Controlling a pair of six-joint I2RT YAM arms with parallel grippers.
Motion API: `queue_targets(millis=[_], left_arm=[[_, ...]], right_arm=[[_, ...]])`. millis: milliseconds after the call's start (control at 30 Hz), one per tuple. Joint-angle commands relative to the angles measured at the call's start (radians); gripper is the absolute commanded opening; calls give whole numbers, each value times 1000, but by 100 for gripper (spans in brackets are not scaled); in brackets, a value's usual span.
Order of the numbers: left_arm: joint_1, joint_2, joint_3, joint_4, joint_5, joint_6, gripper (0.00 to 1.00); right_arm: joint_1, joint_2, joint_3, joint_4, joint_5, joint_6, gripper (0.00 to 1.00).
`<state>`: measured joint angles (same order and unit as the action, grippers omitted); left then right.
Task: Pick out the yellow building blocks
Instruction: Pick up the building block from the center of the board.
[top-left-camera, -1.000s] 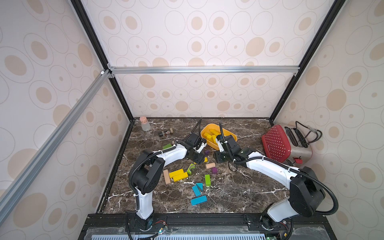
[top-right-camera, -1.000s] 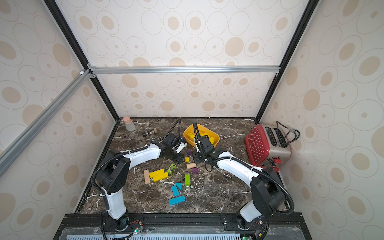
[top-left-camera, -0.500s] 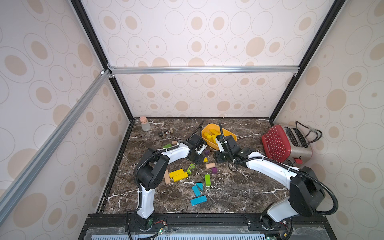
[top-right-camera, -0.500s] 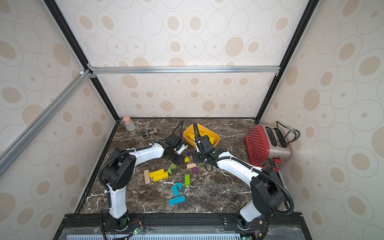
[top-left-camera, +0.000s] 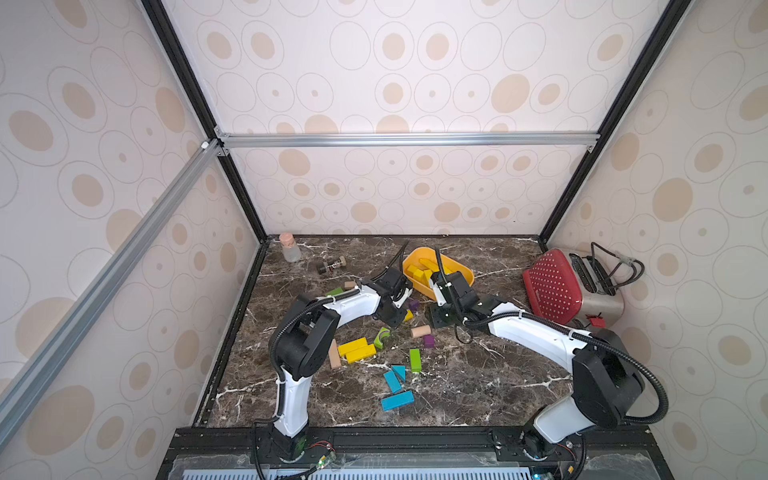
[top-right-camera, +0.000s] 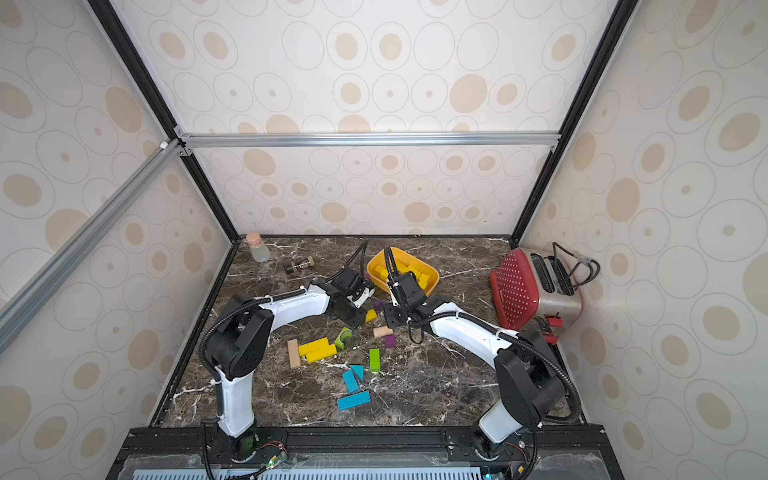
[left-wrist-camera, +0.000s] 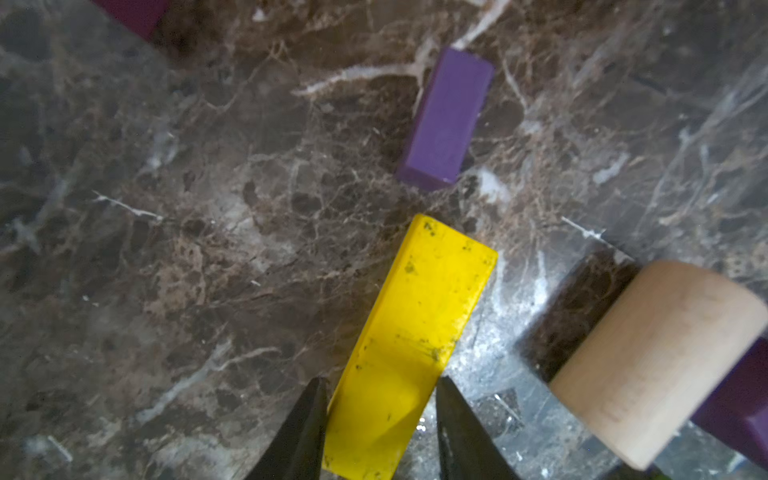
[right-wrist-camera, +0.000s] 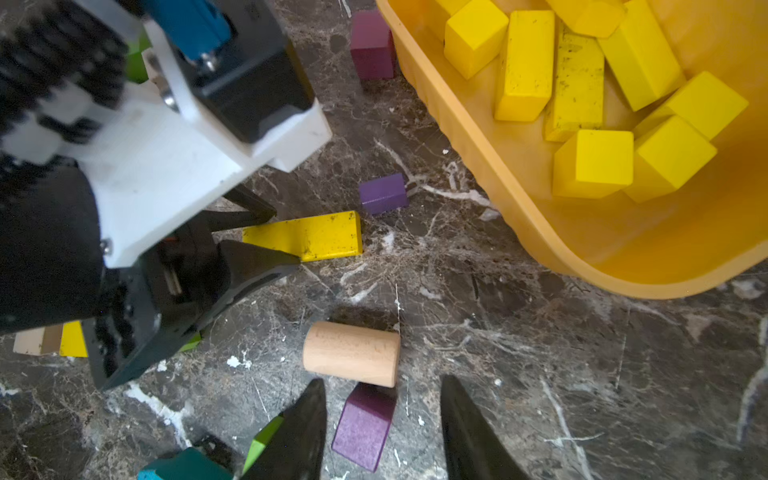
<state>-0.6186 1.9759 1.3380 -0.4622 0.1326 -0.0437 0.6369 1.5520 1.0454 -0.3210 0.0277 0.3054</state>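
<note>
Left gripper (left-wrist-camera: 381, 384) clamps scuffed, flat yellow bar (left-wrist-camera: 419, 316).

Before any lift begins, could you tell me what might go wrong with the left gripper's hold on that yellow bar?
The left gripper pinches the yellow bar at one end only, so it may swing or slip when raised. The right gripper hovers close by, near the orange-yellow tub; the two arms could clash on the way over.
</note>
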Motion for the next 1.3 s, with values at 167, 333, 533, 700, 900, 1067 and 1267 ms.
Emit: queue_targets(millis=[167,333,533,700,900,1067,1267], left_arm=[[-7,26,33,-41,18,1,41],[-9,50,52,-51,28,-1,38],[-10,39,48,-55,8,4,29],[-10,8,49,-61,-12,1,20],[-9,-84,54,-66,-19,13,7],[-9,-96,104,-77,-4,1,0],[-9,-83,176,-64,30,-19,0]], right_arm=[[6,-20,2,1,15,-5,46],[7,-30,-5,-6,20,-5,46],[6,-35,-2,-8,24,-5,46],[7,-50,9,-20,21,-5,46],[6,-49,46,-2,20,1,45],[6,-71,54,40,35,3,45],[6,-104,44,20,81,-13,44]])
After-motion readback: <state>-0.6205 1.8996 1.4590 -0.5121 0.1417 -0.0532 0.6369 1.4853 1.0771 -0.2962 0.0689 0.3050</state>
